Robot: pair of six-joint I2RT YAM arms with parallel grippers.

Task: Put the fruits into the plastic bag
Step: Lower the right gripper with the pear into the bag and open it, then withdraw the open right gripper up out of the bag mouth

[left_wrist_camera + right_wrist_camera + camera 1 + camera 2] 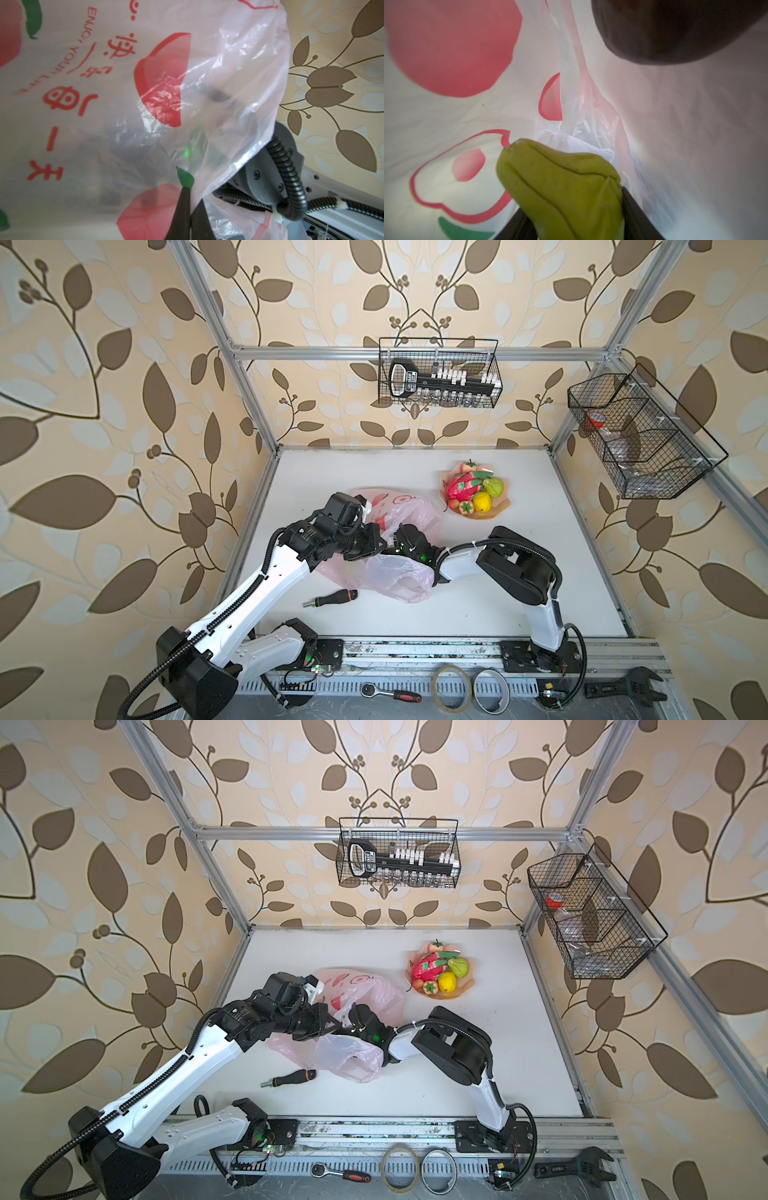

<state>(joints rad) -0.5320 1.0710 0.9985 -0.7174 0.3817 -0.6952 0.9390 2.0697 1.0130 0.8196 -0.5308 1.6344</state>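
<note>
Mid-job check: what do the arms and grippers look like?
The left arm and right arm have white shell links, black joint housings and black ribbed cable conduits. A green light glows on the right wrist. The left gripper and right gripper have black fingers.

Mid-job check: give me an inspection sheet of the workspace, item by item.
Surface: white tabletop, no spills seen.
Job's things: translucent pale-pink plastic bag between the arms; pink dragon fruit, yellow lemon and other toy fruits on the peach scalloped plate.
Clutter: black screwdriver with orange band beside the bag; red-handled ratchet, two tape rolls, black wrench on the front rail.
Grippers: left gripper shut on the bag's edge; right gripper inside the bag, shut on a yellow-green grooved toy fruit.
Cables: black corrugated conduits follow the arms; no snag seen.
Surroundings: two black wire baskets on leaf-patterned walls.
</note>
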